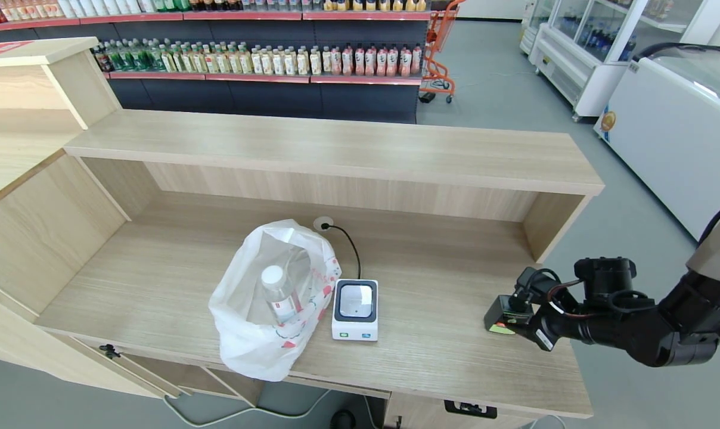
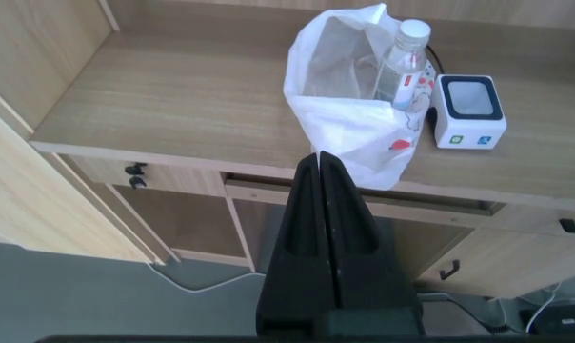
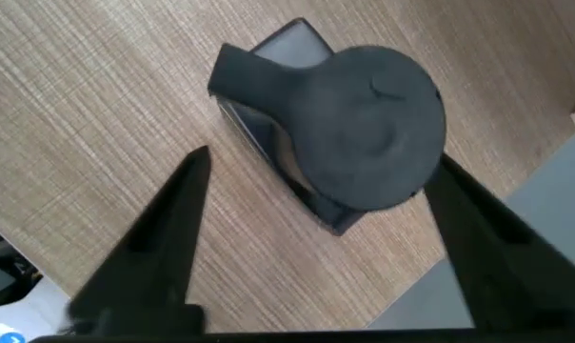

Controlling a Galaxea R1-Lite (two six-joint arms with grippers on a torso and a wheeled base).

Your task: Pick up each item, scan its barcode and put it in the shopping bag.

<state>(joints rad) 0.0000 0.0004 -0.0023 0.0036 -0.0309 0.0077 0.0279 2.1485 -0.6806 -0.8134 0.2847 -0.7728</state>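
Right jaws stand apart, straddling a small dark pump bottle that sits just under them at the right end of the counter [image 1: 431,357], skewed to the gap. Scanner [image 1: 355,308] and bag [image 1: 258,345], bottle [image 1: 278,294] inside, lie to its left. Left jaws are together, off the counter's front, so the right arm is nearer.

Light wood checkout counter [image 1: 455,298] with raised ledge [image 1: 336,146]. Behind: dark shelving [image 1: 264,89] stocked with bottled drinks [image 1: 288,59], grey floor [image 1: 503,89], what appears to be an orange trolley [image 1: 440,53]. White chest freezer [image 1: 676,125] and glass-fronted chillers [image 1: 580,42] at right.
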